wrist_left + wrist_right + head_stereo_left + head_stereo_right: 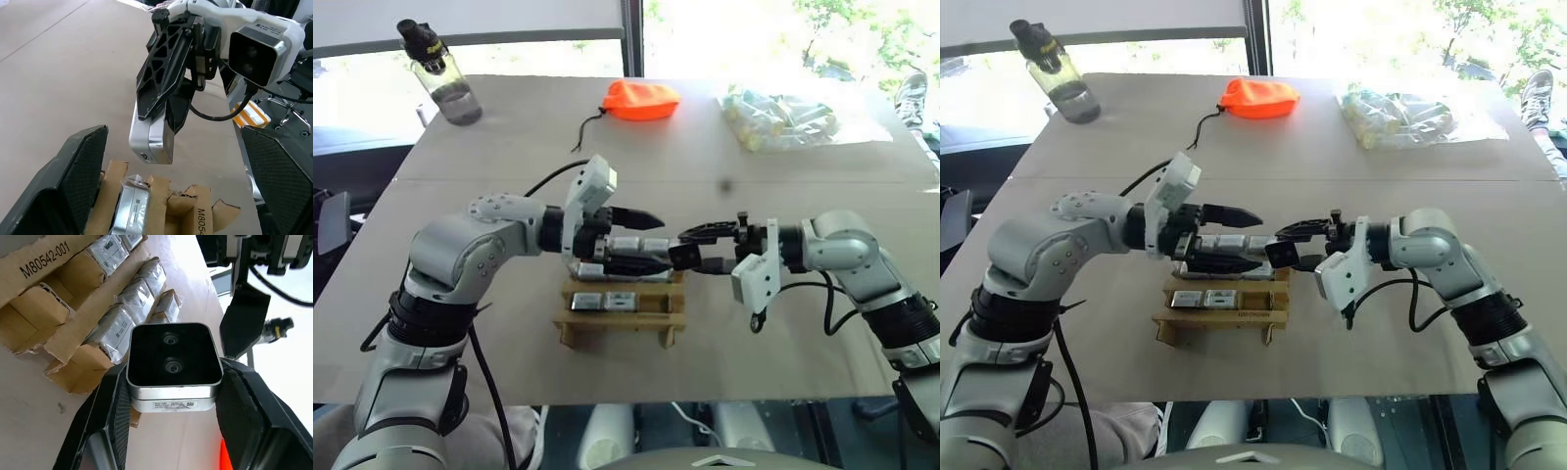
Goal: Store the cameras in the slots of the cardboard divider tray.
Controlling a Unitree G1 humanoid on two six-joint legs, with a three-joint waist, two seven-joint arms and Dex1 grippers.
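Above the far row of the tan cardboard divider tray [622, 318], the right gripper [172, 396] clamps a small silver-grey camera with a black lens face [172, 363]. The left gripper [641, 240] hovers just beside it over the tray, jaws spread wide and empty. More wrapped silver cameras [605, 301] sit in the tray's slots.

I see a tan cardboard divider tray [625, 315] with black lettering printed on one wall, and silver-grey cameras [604, 302] sitting in its slots. The camera [172, 366] in my right gripper [171, 431] has a glossy black face and a silver-white body; the gripper fingers are matt black with a fine dotted texture. My left gripper [636, 240] is black too, on a white-grey arm. Farther back I see a bright orange pouch [640, 100] on the pale beige table [783, 186].
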